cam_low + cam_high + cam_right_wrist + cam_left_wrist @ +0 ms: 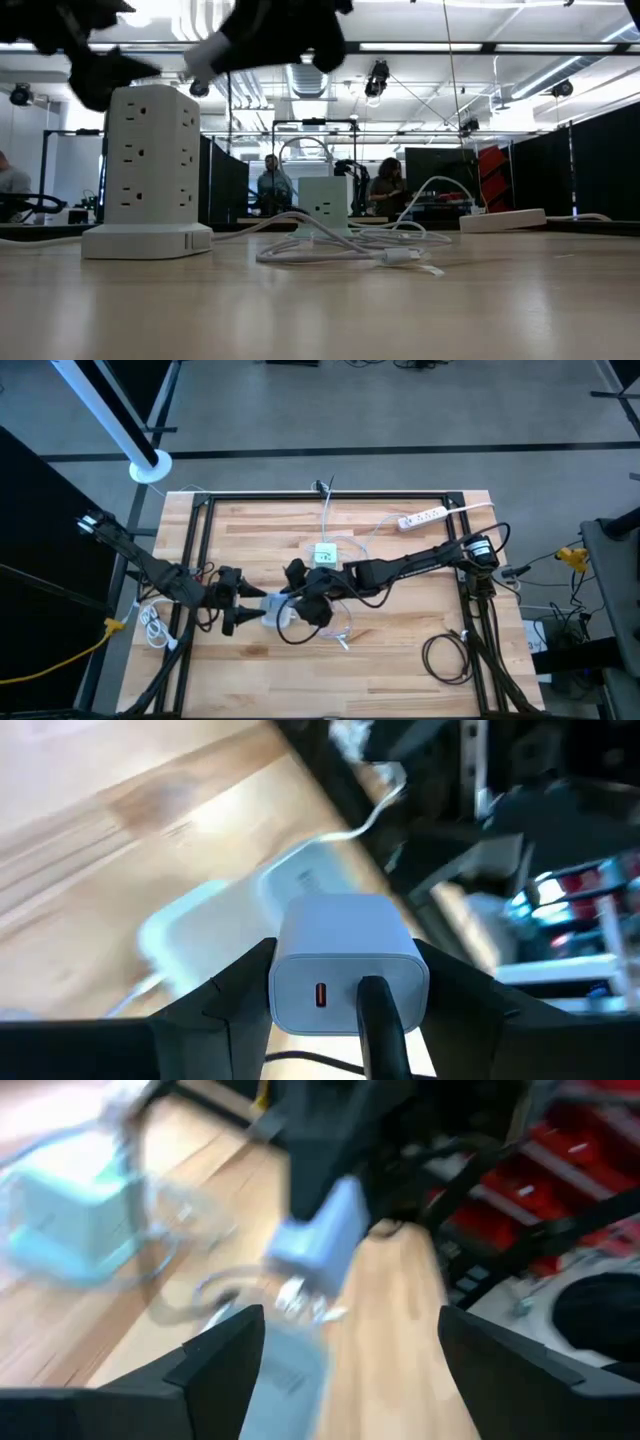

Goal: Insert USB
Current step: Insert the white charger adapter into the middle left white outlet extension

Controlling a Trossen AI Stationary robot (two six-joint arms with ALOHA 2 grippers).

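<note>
With the right gripper [340, 982] clamped on the charger [345, 960] and the left gripper [350, 1345] spread open, square its prongs to an outlet on the tower's side before pushing in.

One tall white tower power strip [150, 165] stands at the left of the low view. One flat white power strip [421, 518] lies upper right in the high view. One small white cube outlet [326, 554] sits mid-frame. One white charger block [345, 963] shows. Three people [272, 185] [388, 187] appear in the background.
</note>
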